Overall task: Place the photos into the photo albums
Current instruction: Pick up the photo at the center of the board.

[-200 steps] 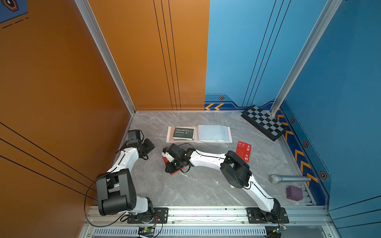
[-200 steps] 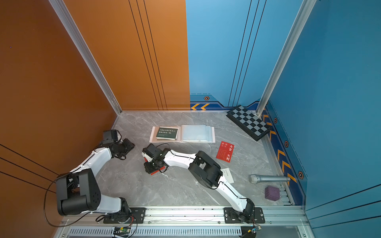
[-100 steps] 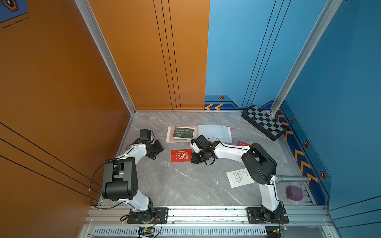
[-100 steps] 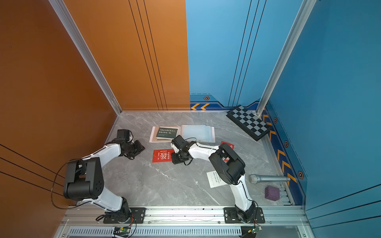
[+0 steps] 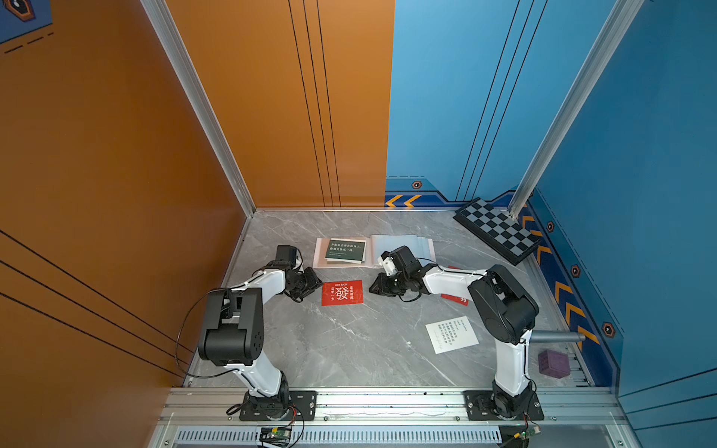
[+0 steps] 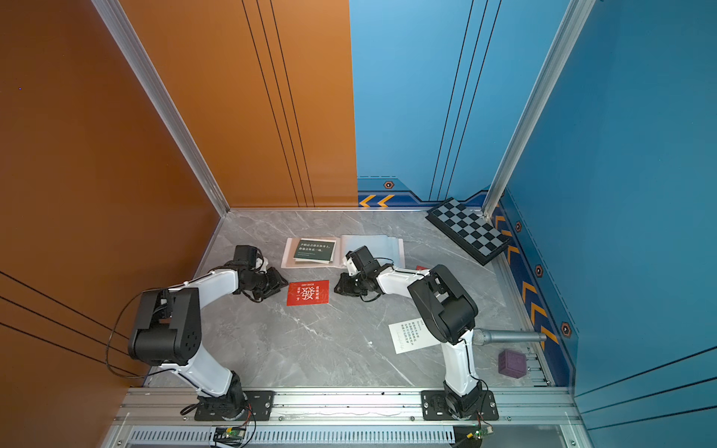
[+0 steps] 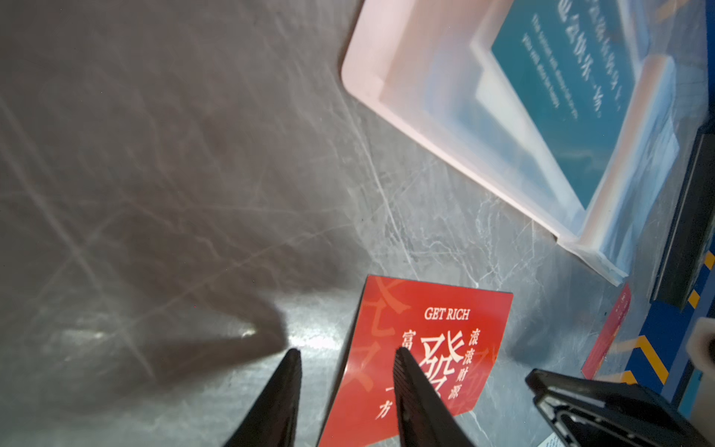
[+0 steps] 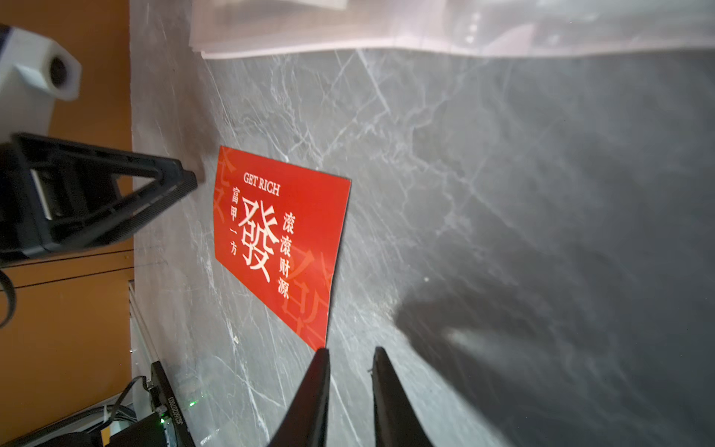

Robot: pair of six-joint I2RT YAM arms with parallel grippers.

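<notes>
left gripper [image 7: 347, 352]: jaws stood part open, empty, one finger over red card's [image 5: 342, 293] edge | right gripper [image 8: 351, 350]: jaws slightly apart, empty, just beside card's far corner | red card: lay flat between grippers, near album [image 5: 320, 256] | green card [image 5: 346, 250]: lay on open album | white card [image 5: 451, 334]: well apart

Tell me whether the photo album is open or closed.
Open. The photo album lies spread flat, its clear sleeve pages facing up, with the dark green card on one half.
</notes>
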